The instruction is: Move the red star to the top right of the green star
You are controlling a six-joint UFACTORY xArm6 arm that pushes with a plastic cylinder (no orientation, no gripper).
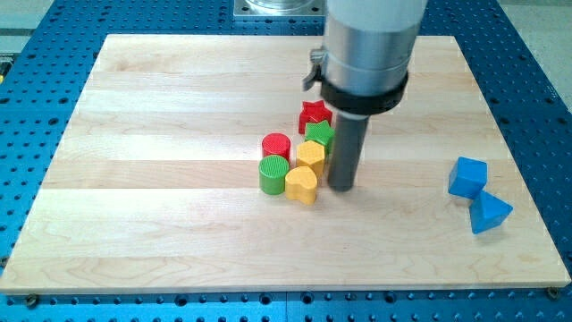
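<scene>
The red star (314,114) lies near the board's middle, touching the top of the green star (320,134). The green star sits just below it, partly hidden by the rod on its right side. My tip (341,186) rests on the board just right of the cluster, beside the yellow blocks and below-right of the green star.
A red cylinder (276,146), green cylinder (273,173), yellow hexagon-like block (310,155) and yellow heart (302,183) pack together left of my tip. A blue cube (467,176) and blue triangle (489,213) sit at the view's right. The wooden board (161,224) lies on a blue perforated table.
</scene>
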